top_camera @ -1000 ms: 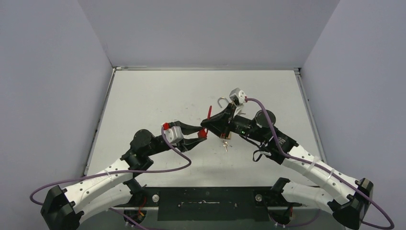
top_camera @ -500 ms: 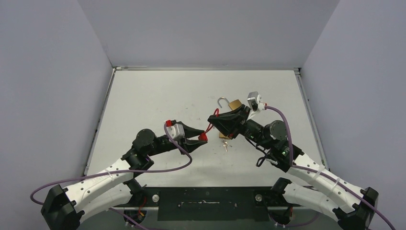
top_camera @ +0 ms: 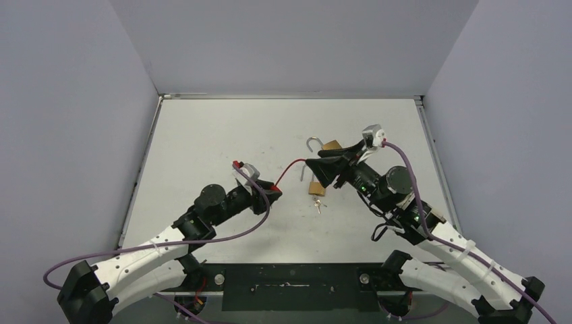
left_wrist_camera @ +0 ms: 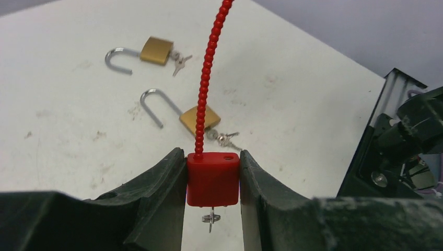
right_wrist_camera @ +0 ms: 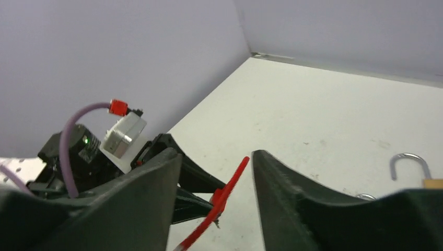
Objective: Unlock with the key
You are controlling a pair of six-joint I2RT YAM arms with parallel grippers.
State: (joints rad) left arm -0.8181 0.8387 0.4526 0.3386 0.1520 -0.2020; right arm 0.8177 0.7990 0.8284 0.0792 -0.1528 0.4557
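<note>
Now the left claw [left_wrist_camera: 211, 158] clamps a red lock [left_wrist_camera: 213, 180], its beaded cable [left_wrist_camera: 206, 83] running toward two o'clock between the spread fingers [right_wrist_camera: 282, 178] of the right claw [right_wrist_camera: 215, 155]. Two brass padlocks [left_wrist_camera: 200, 118] [left_wrist_camera: 156, 50] lie nearby.

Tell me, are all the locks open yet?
Nearly. Both brass padlocks lie on the table, shackles open, keys in. The left gripper clamps the red cable lock; one hole looks empty, its cable end free between the right gripper's open fingers. Probably only setting down remains.

White, hole-dotted arm shells [top_camera: 140, 252] join black motor joints [top_camera: 210, 198]; purple cables [right_wrist_camera: 78, 115] loop to silver wrist cameras [top_camera: 373, 133] with red plugs [right_wrist_camera: 118, 107].
</note>
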